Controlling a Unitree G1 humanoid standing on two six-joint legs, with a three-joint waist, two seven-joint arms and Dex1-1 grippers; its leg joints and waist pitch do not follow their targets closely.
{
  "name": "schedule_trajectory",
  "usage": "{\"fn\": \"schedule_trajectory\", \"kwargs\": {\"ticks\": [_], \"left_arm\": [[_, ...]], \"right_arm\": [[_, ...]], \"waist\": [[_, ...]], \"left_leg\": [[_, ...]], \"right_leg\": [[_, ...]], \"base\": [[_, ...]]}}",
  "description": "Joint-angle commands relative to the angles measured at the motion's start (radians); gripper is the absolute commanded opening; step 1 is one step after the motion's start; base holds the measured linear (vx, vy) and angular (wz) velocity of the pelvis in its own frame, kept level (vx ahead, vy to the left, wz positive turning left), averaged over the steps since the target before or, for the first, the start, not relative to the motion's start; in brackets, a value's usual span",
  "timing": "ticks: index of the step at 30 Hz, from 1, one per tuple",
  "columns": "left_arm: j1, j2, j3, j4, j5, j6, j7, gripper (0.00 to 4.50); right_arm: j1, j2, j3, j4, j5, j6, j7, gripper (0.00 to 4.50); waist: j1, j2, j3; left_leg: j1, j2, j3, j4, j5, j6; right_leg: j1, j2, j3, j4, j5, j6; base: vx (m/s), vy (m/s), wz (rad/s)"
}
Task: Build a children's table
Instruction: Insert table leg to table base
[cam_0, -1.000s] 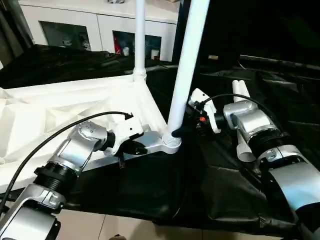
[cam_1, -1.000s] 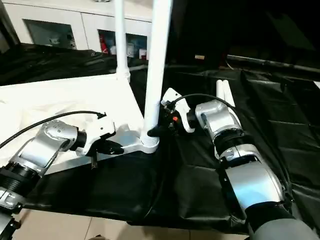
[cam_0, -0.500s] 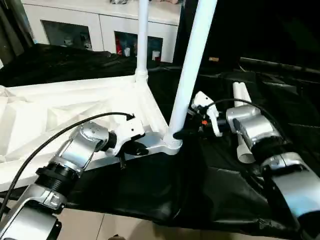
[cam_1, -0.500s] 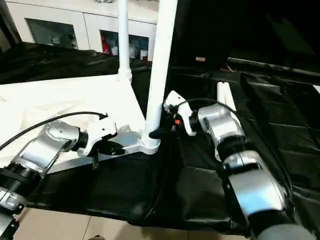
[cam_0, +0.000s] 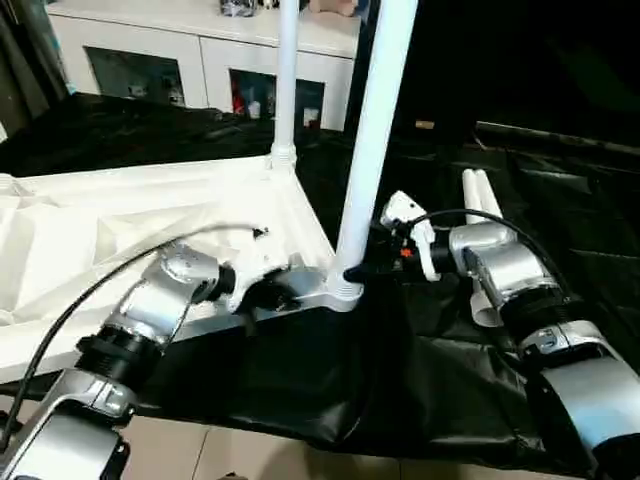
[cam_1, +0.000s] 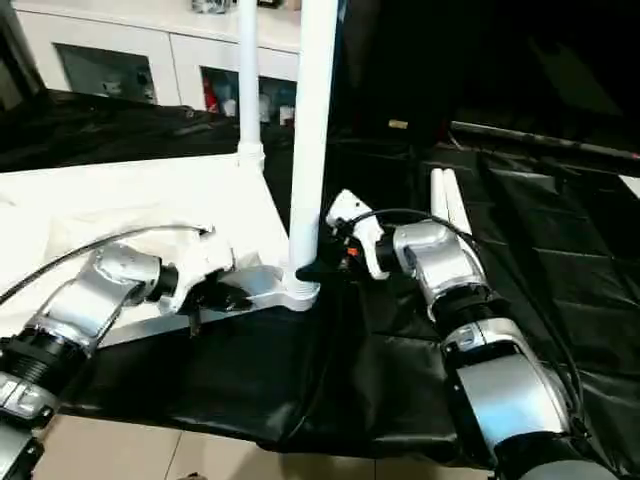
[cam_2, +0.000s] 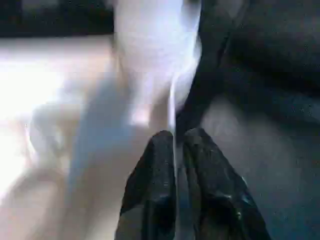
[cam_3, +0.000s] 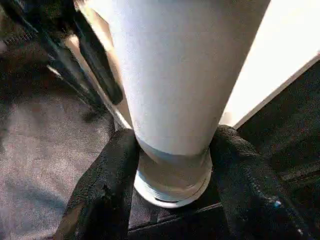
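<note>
The white plastic rectangular tabletop (cam_0: 120, 225) lay upside down on the black cloth (cam_0: 440, 380), its ribbed underside facing up, filling the scene from nine o'clock toward the centre. Two long white tapered tube legs stood upright in its corner sockets: the near leg (cam_0: 375, 130) rose from the socket at the centre of the scene, and the far leg (cam_0: 287, 80) stood at twelve o'clock from it, at the tabletop's back corner. Two spare white tube legs (cam_0: 478, 195) lay side by side on the cloth at two o'clock, behind the right forearm.

The right gripper (cam_3: 170, 165) came in from three o'clock and its fingers (cam_3: 107, 185) were clamped on either side of the near leg's base, just above the socket collar. The left gripper (cam_2: 175, 150), at eight o'clock from that socket, had its fingers nearly pressed together, pinching the thin rim edge of the tabletop between them.

A white cabinet with glass doors (cam_0: 200, 60) stood at eleven o'clock beyond the cloth.
</note>
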Motion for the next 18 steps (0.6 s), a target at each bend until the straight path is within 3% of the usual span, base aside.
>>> {"fn": "schedule_trajectory", "kwargs": {"ticks": [1, 4, 5, 9, 13, 18], "left_arm": [[-0.045, -0.014, 0.054, -0.059, -0.088, 0.020, -0.038, 0.86], [-0.051, -0.018, 0.084, -0.070, -0.128, 0.032, -0.052, 1.10], [-0.060, -0.019, 0.132, -0.094, -0.202, 0.071, -0.090, 1.21], [-0.098, -0.040, 0.219, -0.121, -0.336, 0.135, -0.124, 1.45], [-0.132, -0.068, 0.243, -0.089, -0.340, 0.101, -0.076, 1.83], [-0.175, -0.109, 0.262, -0.024, -0.309, 0.051, 0.023, 2.27]], "right_arm": [[0.072, 0.006, 0.065, 0.086, -0.068, 0.049, -0.021, 1.93], [0.071, 0.006, 0.064, 0.086, -0.066, 0.049, -0.023, 1.93], [0.069, 0.007, 0.062, 0.084, -0.063, 0.049, -0.027, 1.93], [0.065, 0.009, 0.060, 0.084, -0.059, 0.051, -0.031, 1.93], [0.066, 0.011, 0.059, 0.084, -0.057, 0.051, -0.032, 1.93], [0.066, 0.012, 0.058, 0.080, -0.054, 0.052, -0.035, 1.93]], "waist": [[-0.005, 0.028, -0.041], [-0.008, 0.023, -0.039], [-0.008, 0.025, -0.041], [-0.008, 0.034, -0.041], [-0.009, 0.035, -0.037], [-0.009, 0.034, -0.039]], "left_leg": [[0.016, 0.044, -0.011, -0.080, -0.264, -0.042], [0.013, 0.041, -0.009, -0.079, -0.258, -0.033], [0.013, 0.040, -0.007, -0.077, -0.238, -0.024], [0.012, 0.038, -0.005, -0.076, -0.218, -0.016], [0.016, 0.043, -0.008, -0.082, -0.280, -0.028], [0.013, 0.042, -0.008, -0.080, -0.250, -0.020]], "right_leg": [[0.019, -0.069, 0.047, -0.078, -0.009, -0.273], [0.020, -0.067, 0.048, -0.079, -0.017, -0.269], [0.021, -0.066, 0.049, -0.080, -0.016, -0.262], [0.018, -0.061, 0.049, -0.079, -0.003, -0.270], [0.016, -0.064, 0.051, -0.088, -0.079, -0.255], [0.019, -0.064, 0.053, -0.087, -0.054, -0.241]], "base": [[0.000, 0.000, 0.00], [0.000, 0.000, 0.00], [0.000, 0.000, 0.00], [0.000, 0.000, 0.00], [0.000, 0.000, 0.00], [0.000, 0.000, 0.00]]}}
